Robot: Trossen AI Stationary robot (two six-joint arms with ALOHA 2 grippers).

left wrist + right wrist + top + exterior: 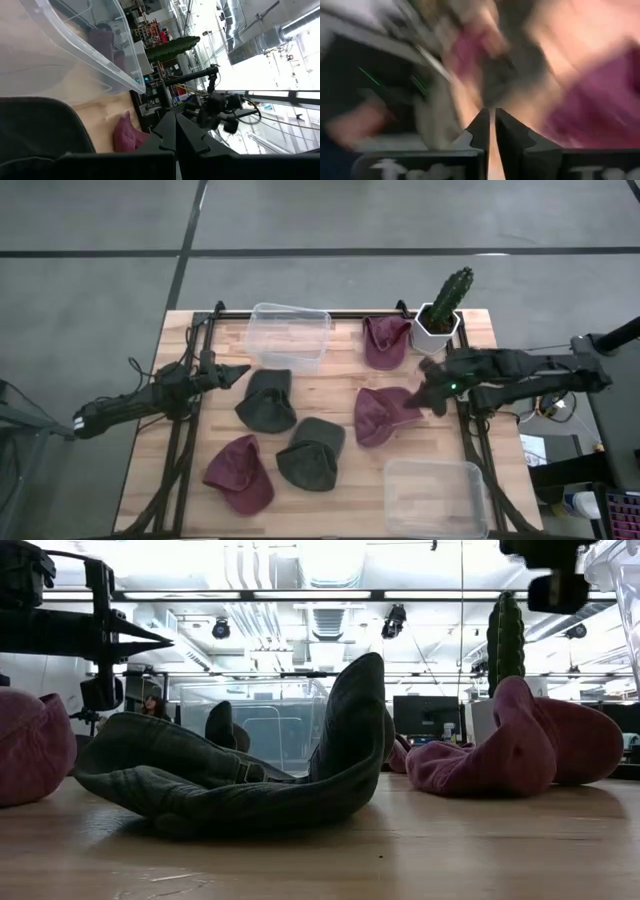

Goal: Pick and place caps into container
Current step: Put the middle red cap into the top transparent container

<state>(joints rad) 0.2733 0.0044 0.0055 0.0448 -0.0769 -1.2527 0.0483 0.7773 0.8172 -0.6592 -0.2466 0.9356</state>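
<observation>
Five soft fabric baseball caps lie loose on the wooden table (330, 395), none yet in either clear plastic container. Nearest the right gripper (432, 395) is a crumpled maroon cap (380, 416), right-of-centre, touching or just under the fingertips on its right side; its brim points toward the table's right edge. That gripper's fingers look almost closed, holding nothing (its wrist view is blurred). Farther off, the left gripper (240, 373) waits at the left edge, fingers together, empty.
</observation>
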